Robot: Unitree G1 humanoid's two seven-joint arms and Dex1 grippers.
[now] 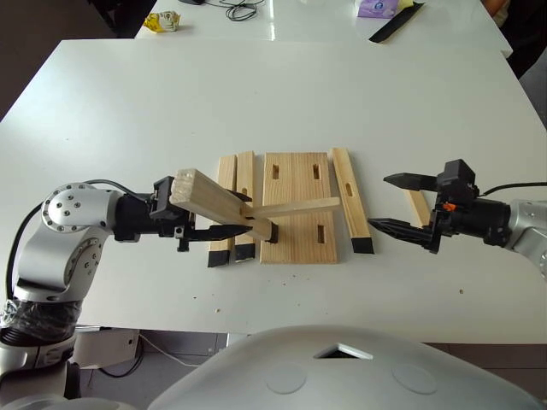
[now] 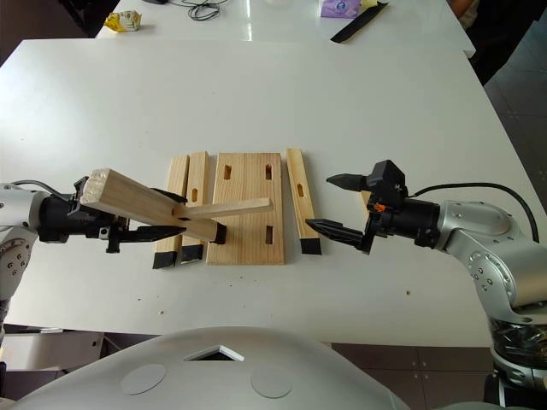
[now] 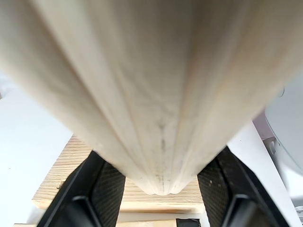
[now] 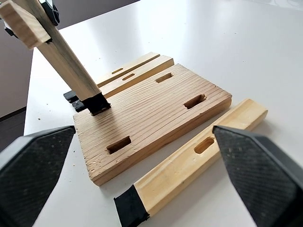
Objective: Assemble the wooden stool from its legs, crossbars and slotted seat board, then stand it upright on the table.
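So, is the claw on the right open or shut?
Open: the right gripper has its fingers spread wide, with nothing between them.

My left gripper clamps a tilted leg over the seat board; my right gripper hangs open.

The blurry leg is hiding most of the flat wood under it. The right hand is covering part of a wood piece.

Left arm bent, left gripper squeezing a wooden leg between its jaws, right arm bent, right gripper jaws spread wide
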